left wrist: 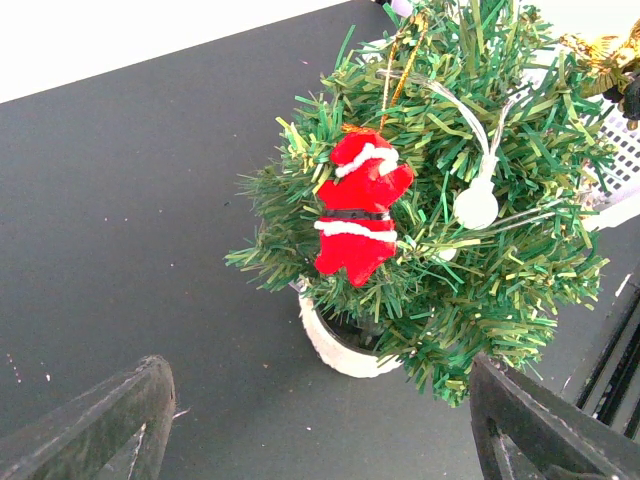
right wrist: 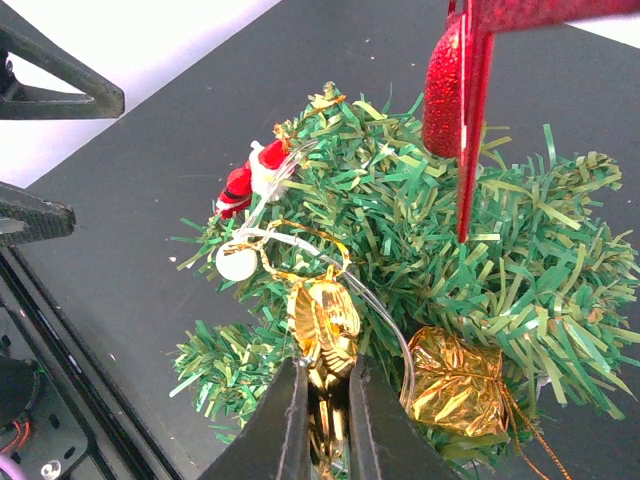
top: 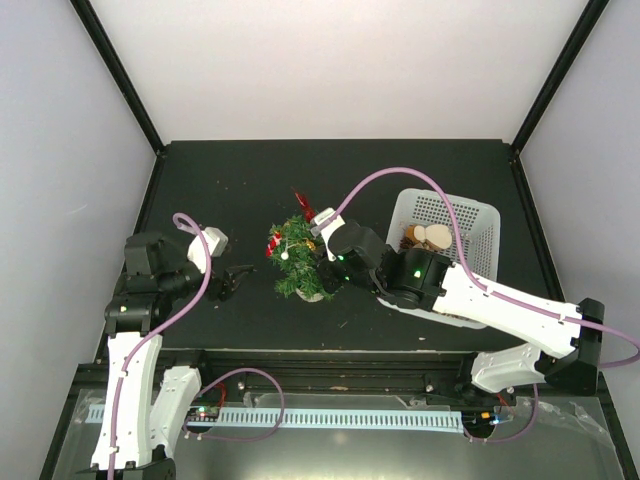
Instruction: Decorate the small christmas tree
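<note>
While the dark surface is shared with a white mesh basket at the right, the small christmas tree is seen upright mid-surface, just left of it. The left pincer is held released near the tree, not touching it. The right pincer is clenched on a gold ornament among the branches. A red Santa figure is hung on the tree's left side.

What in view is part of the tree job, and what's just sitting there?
Job: tree, Santa, white ball, red ornament, gold box; gold ornament pinched in right gripper; basket.
Idle: left gripper, open, beside tree; pink cable.
</note>
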`<state>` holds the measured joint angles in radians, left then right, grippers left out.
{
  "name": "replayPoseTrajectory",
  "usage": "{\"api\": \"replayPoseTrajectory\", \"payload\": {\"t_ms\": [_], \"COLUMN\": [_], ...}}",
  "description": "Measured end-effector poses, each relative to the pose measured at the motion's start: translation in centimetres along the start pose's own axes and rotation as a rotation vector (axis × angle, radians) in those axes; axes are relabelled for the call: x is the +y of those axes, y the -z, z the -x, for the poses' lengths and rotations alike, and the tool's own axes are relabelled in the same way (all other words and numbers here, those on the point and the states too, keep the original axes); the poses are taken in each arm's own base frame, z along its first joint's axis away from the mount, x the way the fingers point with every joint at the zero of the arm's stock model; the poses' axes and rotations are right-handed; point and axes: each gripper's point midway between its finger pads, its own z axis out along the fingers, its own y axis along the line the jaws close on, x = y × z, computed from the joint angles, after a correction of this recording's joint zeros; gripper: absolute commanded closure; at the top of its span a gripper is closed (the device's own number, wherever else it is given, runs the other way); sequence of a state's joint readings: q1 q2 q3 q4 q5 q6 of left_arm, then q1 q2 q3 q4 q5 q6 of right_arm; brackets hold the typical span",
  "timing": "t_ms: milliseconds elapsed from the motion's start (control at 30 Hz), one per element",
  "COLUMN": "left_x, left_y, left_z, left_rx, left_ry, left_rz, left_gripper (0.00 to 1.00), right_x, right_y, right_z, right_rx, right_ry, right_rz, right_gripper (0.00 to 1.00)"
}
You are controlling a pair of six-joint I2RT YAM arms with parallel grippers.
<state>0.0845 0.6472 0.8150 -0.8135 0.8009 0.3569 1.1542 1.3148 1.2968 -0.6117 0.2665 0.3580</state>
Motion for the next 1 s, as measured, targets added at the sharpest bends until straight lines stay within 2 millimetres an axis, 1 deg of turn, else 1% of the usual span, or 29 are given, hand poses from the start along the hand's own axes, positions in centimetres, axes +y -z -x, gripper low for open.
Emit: {"api": "replayPoseTrajectory", "payload": {"t_ms": [1000], "left_x": [0.02], "left_y": [0.00], "left_z": [-0.01], "left_rx": [0.000], "left_ry": [-0.001], "left_rz": [0.001], "left_gripper": [0.19], "right_x": [0.28], "right_y": [0.03], "right_z": [-0.72], "right_rx": [0.032], "right_ry": [0.010], "right_rz": [0.020], "right_gripper": [0.99]}}
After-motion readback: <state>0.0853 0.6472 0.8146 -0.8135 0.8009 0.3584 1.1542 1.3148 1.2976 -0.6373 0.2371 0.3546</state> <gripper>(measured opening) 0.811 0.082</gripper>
